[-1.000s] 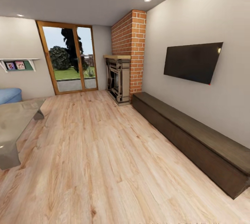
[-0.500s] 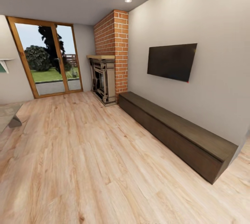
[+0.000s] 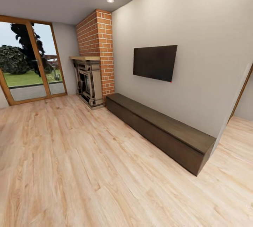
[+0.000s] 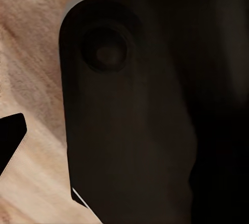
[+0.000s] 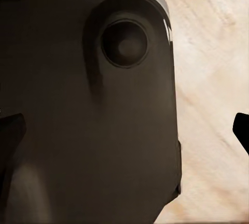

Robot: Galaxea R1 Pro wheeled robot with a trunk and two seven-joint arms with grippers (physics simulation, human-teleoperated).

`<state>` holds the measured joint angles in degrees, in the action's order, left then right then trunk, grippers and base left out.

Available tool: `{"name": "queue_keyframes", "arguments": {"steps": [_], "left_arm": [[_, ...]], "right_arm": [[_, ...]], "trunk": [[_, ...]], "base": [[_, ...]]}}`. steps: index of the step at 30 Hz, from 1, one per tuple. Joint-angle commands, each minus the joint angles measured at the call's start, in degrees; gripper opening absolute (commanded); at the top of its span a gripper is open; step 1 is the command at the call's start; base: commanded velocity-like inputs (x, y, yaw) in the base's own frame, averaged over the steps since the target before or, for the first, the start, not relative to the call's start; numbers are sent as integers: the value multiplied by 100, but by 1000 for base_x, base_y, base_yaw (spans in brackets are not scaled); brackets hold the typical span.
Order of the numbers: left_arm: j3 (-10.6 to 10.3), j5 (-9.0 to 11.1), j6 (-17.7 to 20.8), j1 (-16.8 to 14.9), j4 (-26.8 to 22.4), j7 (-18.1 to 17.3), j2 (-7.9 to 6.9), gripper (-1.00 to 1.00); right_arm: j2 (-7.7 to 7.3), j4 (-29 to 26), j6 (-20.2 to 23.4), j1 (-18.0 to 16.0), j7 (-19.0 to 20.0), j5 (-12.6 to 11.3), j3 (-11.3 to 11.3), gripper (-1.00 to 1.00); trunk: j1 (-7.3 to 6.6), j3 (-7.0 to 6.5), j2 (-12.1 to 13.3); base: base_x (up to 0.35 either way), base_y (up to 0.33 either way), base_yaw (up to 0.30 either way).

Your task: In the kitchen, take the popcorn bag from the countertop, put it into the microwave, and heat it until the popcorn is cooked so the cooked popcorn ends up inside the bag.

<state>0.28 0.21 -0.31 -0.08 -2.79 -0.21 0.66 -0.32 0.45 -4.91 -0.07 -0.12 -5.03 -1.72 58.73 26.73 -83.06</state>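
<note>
Head view: wood floor (image 3: 70,170), brick fireplace (image 3: 92,65), wall TV (image 3: 154,62); tool states indiscernible.

You find no text, label, brand, number or sign that can be read in these views. The TV (image 3: 155,62) on the wall has a dark, blank screen with only a small red dot at its lower corner, not a letter. The brick chimney (image 3: 96,47), the low cabinet (image 3: 160,128) and the wood floor (image 3: 70,170) carry no writing.
</note>
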Motion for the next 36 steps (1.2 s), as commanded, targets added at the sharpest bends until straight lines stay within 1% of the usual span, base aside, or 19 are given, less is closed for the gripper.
{"name": "queue_keyframes", "arguments": {"steps": [1,4,10,17,23,36], "left_arm": [[4,28,-4,-1,1,-3,1,100],[0,81,-4,-1,6,-5,-3,100],[-2,107,-4,-1,1,1,-5,100],[-2,111,-4,-1,-1,6,-5,100],[-2,126,-4,-1,0,11,-5,100],[-1,128,-4,-1,-2,30,-5,100]], "right_arm": [[2,6,-30,-2,4,-52,-12,100],[4,8,-29,-2,4,-51,-12,100],[6,8,-28,-2,4,-45,-4,100],[-6,8,-24,-2,35,15,5,100],[-2,8,-32,-2,32,-29,-3,100],[-1,11,-34,-2,37,7,-3,100]], "trunk": [[0,2,-2],[0,-4,-2],[0,-17,-2],[0,-31,-2],[0,-44,-2],[0,-71,-2]], "base": [[0,0,-285],[0,0,-285],[0,0,-285],[0,0,-285],[0,0,-285],[0,0,-285]]}}
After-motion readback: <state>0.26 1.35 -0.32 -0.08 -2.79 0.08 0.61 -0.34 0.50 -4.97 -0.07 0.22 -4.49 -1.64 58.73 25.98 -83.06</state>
